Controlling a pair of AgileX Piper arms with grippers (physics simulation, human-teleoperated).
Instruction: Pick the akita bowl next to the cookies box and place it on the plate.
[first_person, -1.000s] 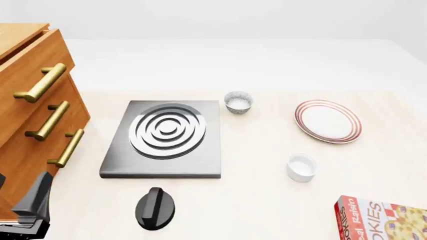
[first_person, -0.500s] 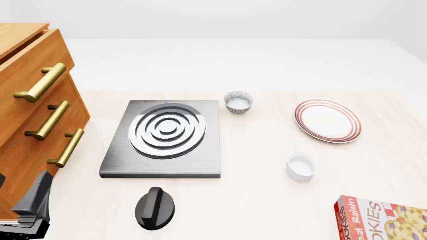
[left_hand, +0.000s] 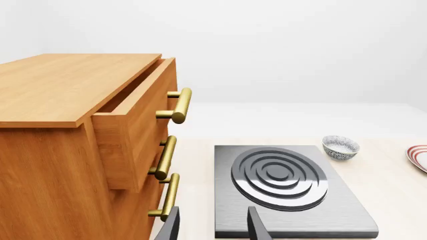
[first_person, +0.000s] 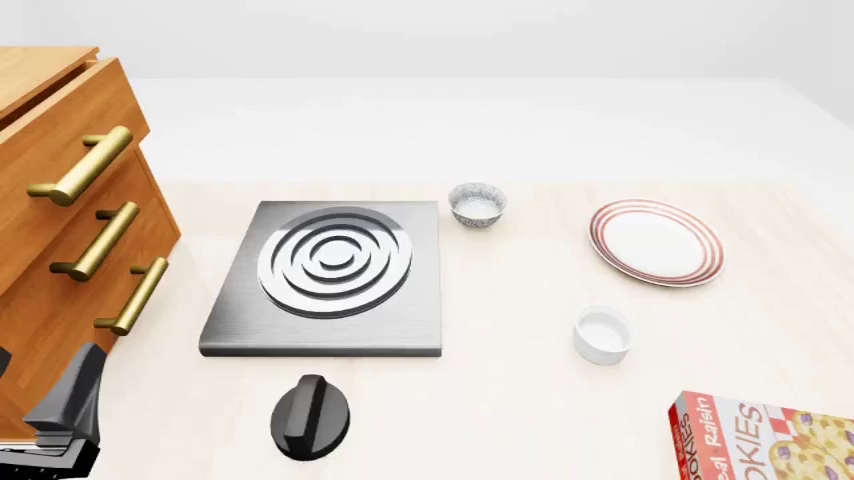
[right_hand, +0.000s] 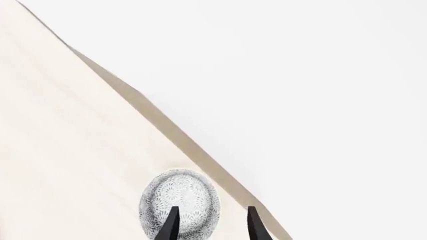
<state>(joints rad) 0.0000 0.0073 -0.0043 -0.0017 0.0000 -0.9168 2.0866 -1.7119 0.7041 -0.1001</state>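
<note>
Akita bowl (right_hand: 179, 202), unseen from front, seemingly beneath right gripper (right_hand: 209, 223).

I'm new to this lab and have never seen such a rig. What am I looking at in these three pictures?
These are simulator renders of two robot arms at a table, steered by a person. One picture comes from a fixed camera above and behind the arms. The other two come from cameras on each arm's wrist, looking along its fingers.

On the table are a wooden cabinet, a stove burner, a black knob, a patterned bowl, a ringed plate, a plain white bowl and a red cookies box.

The left gripper is open, facing the cabinet and burner. The right gripper is open too, near a second patterned bowl by the table's edge, outside the fixed camera's picture. Nothing is held.
</note>
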